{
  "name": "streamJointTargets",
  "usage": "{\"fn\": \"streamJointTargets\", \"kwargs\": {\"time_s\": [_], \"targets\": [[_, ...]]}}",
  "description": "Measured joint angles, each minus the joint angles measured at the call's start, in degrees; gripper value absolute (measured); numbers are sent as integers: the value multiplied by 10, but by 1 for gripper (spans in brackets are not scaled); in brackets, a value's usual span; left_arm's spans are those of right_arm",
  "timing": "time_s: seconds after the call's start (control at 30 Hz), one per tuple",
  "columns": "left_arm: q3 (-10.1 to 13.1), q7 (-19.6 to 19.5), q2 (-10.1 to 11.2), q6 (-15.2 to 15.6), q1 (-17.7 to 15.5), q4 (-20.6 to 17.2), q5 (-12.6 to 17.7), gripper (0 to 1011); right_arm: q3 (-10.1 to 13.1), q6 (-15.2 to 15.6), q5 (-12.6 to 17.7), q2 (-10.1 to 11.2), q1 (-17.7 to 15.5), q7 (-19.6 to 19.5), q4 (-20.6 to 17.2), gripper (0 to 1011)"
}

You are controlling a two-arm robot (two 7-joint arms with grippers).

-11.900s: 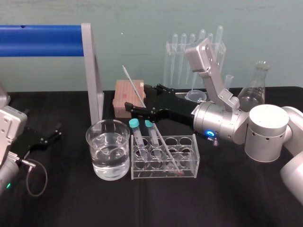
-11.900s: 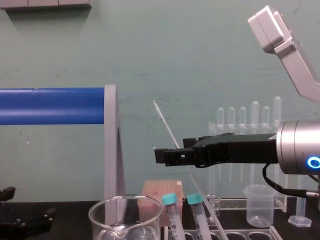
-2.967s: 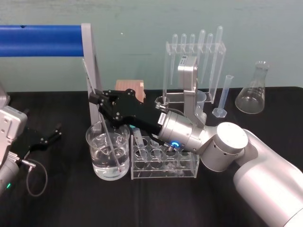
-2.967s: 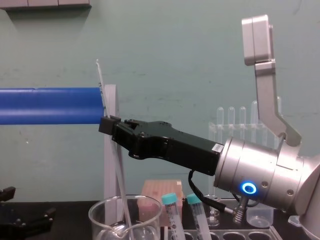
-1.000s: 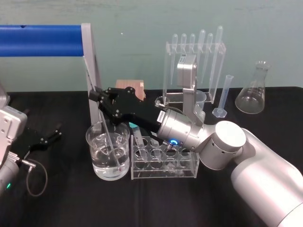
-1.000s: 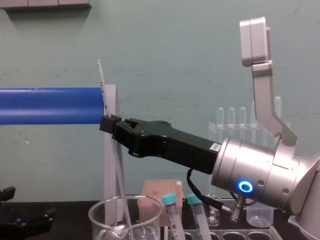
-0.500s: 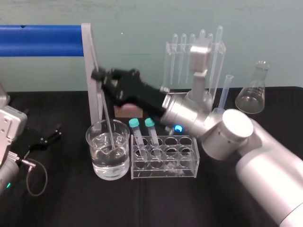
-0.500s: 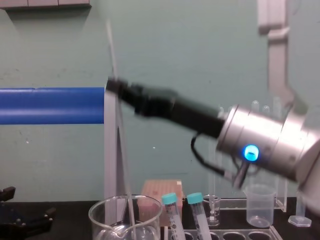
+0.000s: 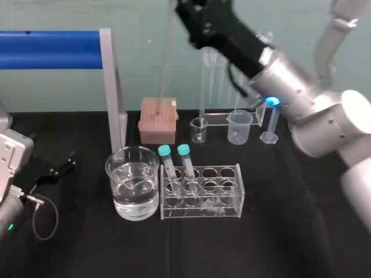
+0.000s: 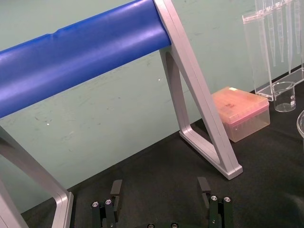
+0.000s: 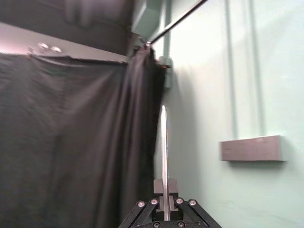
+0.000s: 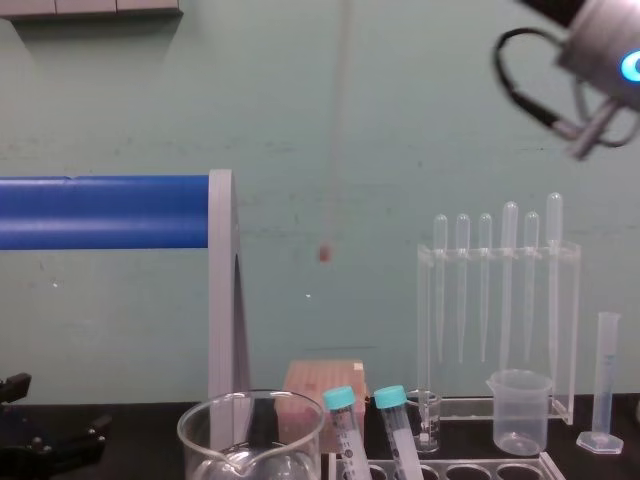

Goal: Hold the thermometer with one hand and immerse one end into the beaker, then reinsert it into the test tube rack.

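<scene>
Pink box [image 9: 157, 119] mid-table, plastic beaker [image 9: 239, 126] just L of meas. cyl. [image 9: 269, 124], blue bar [image 9: 49, 50] far L

Right hand [image 9: 184, 13] black; silver cylindrical wrist [image 9: 290, 81], blue ring light [image 9: 271, 101], black cable loop [image 12: 530, 85]. Left hand [image 10: 159, 190] black, silver screws [image 10: 105, 203]; grey wrist housing [image 9: 11, 156], probably a green LED [image 9: 8, 227].

Right gripper [image 9: 184, 10] up high, fingers pinched, left gripper [image 9: 58, 167] low, fingers apart

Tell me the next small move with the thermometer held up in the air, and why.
Probably shift the right gripper toward the test tube rack until the thermometer hangs over an empty hole: it is clamped upright, red tip higher than the beaker. The left gripper sits parked, open.
</scene>
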Motion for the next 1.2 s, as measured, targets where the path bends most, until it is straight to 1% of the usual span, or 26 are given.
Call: {"fn": "streamJointTargets", "kwargs": {"time_s": [0.03,0.1,0.13,0.23,0.27,0.37,0.4,0.47,0.63,0.83,1.0,1.2], "targets": [[0,0,0,0,0,0,0,1008,8,0,-4,16,-9,-13,-14,55],[0,0,0,0,0,0,0,1008,15,3,-10,32,-21,-26,-28,55],[0,0,0,0,0,0,0,1008,22,7,-14,46,-34,-36,-39,55],[0,0,0,0,0,0,0,1008,32,17,-20,70,-57,-52,-55,55],[0,0,0,0,0,0,0,1008,38,23,-21,83,-73,-60,-64,55],[0,0,0,0,0,0,0,1008,45,29,-22,98,-92,-68,-71,55],[0,0,0,0,0,0,0,1008,50,32,-22,106,-103,-70,-74,55],[0,0,0,0,0,0,0,1008,54,35,-22,113,-117,-74,-75,55],[0,0,0,0,0,0,0,1008,57,39,-18,117,-132,-75,-71,55],[0,0,0,0,0,0,0,1008,54,39,-8,111,-138,-65,-60,55],[0,0,0,0,0,0,0,1008,42,32,-3,104,-138,-45,-46,55],[0,0,0,0,0,0,0,1008,27,29,-12,101,-134,-37,-30,55]]}}
